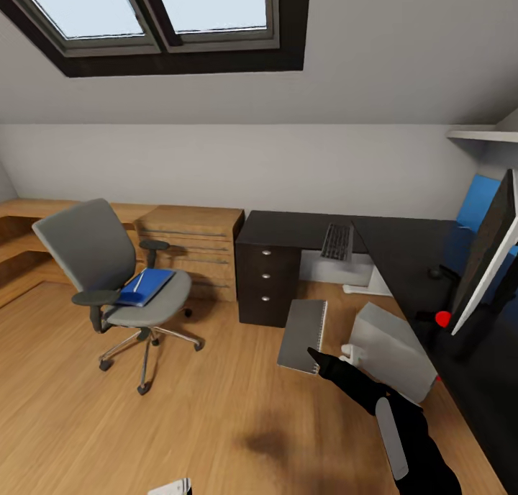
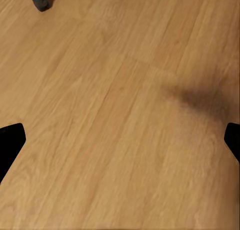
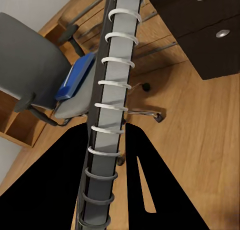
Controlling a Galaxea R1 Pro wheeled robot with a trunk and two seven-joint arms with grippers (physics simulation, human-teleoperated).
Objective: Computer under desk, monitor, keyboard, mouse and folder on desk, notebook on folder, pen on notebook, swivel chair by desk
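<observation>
My right gripper [image 1: 317,359] is shut on the spiral edge of the grey notebook [image 1: 303,335], holding it above the floor in front of the black drawer unit [image 1: 267,278]. In the right wrist view the black fingers [image 3: 65,185] clamp the notebook's wire binding [image 3: 117,64]. The grey swivel chair [image 1: 93,257] stands to the left, away from the desk [image 1: 403,247], with the blue folder [image 1: 147,286] and a thin white pen [image 1: 137,281] on its seat. On the desk lie the keyboard [image 1: 337,242] and a small black mouse [image 1: 436,272]; the monitor [image 1: 489,261] is at the right. The light grey computer [image 1: 392,347] stands by the desk's edge. My left gripper [image 2: 120,140] is open over bare floor.
Low wooden shelving [image 1: 191,239] runs along the back wall behind the chair. A chair castor [image 2: 41,2] shows on the wood floor [image 1: 180,423]. A small red dot [image 1: 443,319] sits near the monitor's lower edge. Skylights [image 1: 165,13] are overhead.
</observation>
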